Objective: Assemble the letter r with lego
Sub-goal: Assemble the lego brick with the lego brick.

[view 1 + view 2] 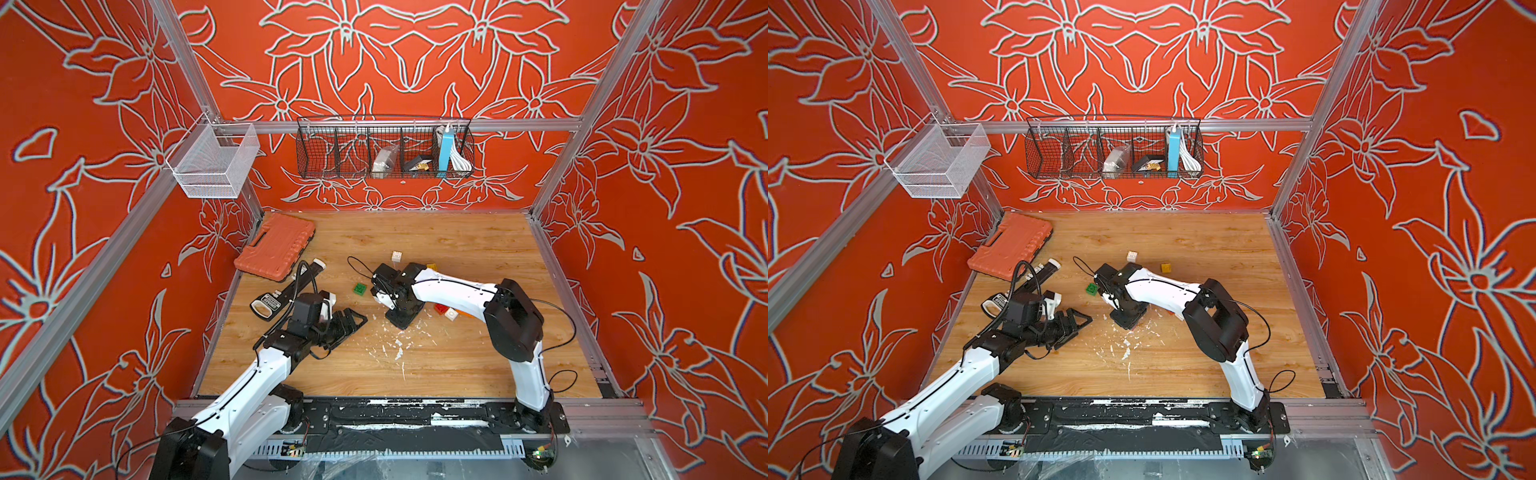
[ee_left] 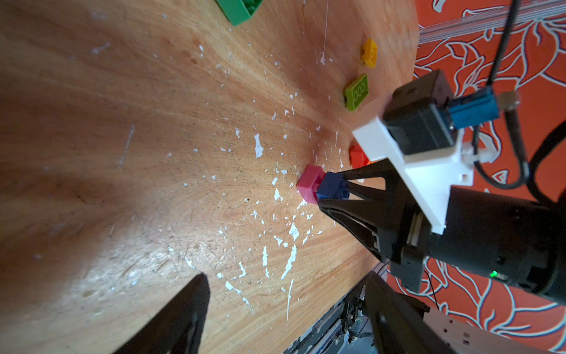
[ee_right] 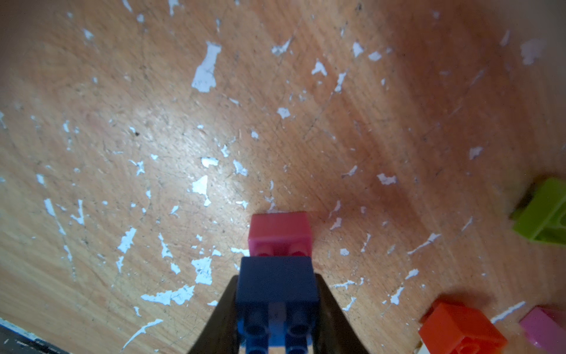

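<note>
My right gripper [image 3: 276, 279] is shut on a blue lego brick [image 3: 277, 283], which is just above a pink brick [image 3: 280, 231] resting on the wooden table. The left wrist view shows the same pair, blue [image 2: 332, 187] above pink [image 2: 309, 184]. In a top view the right gripper [image 1: 401, 323] points straight down at mid-table and hides both bricks. My left gripper [image 1: 351, 324] hovers open and empty to its left, fingers [image 2: 196, 306] wide apart. Loose bricks lie around: green [image 1: 360, 289], white [image 1: 397, 256], yellow [image 1: 1166, 267], red [image 1: 440, 308], lime [image 3: 545, 211].
An orange ribbed case [image 1: 276, 243] lies at the back left, with a black tool [image 1: 270, 305] in front of it. White flecks [image 1: 395, 345] litter the table centre. A black wire basket [image 1: 384, 147] and a white mesh basket [image 1: 214, 160] hang on the walls.
</note>
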